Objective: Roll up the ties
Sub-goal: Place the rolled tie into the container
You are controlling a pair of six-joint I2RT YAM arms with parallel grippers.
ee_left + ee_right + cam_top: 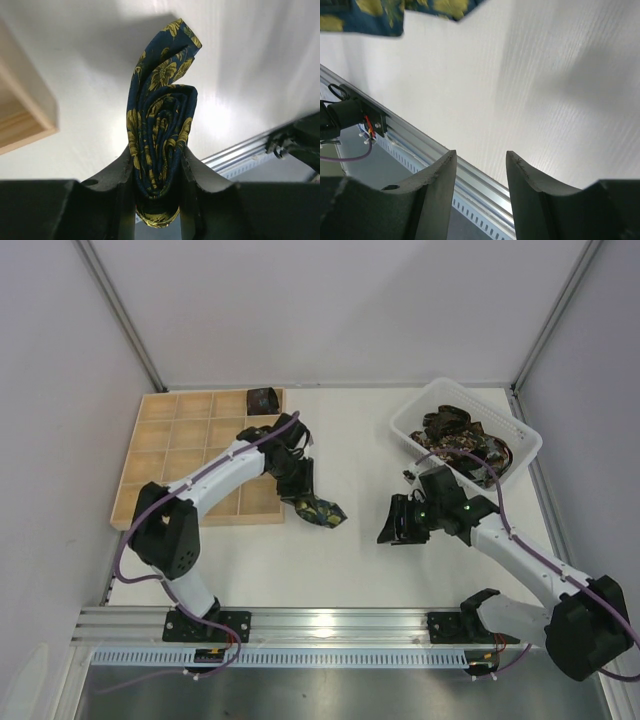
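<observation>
**Navy roll pinched, tail loose: could spring open**

Risks, biggest thing down. The white matte table [350, 560] is smooth, so a roll set down on it badly could slide or flop over. The pale wooden grid tray [190, 455] sits far left. Its square cells look barely wider than a roll, so a skewed drop could catch a divider & leave the roll perched on top. The white plastic slotted basket [524, 445], far right, holds a tangled heap of dark gold-print ties [462, 440]; pulling one may drag others over the rim.

Main worry is the navy tie with yellow-green flowers [160, 125]. It's coiled & clamped in the left gripper [157, 150], just beside the tray's near right corner. Can't tell if it touches the table. The outer tail sticks up free, so on a careless release the coil prob. unwinds. The right gripper [480, 165] hangs nearby w/ jaws apart & nothing in them, so there's no backup hold.

Materials:
- Tray: light wood, flat edges.
- Basket: thin glossy plastic, ribbed walls.
- Navy tie: satiny weave, soft spiral, rounded folds.
- A small dark rolled tie [263, 398] sits in a far tray cell.
- Left gripper's fingers [120, 170]: black, hard, curved.
</observation>
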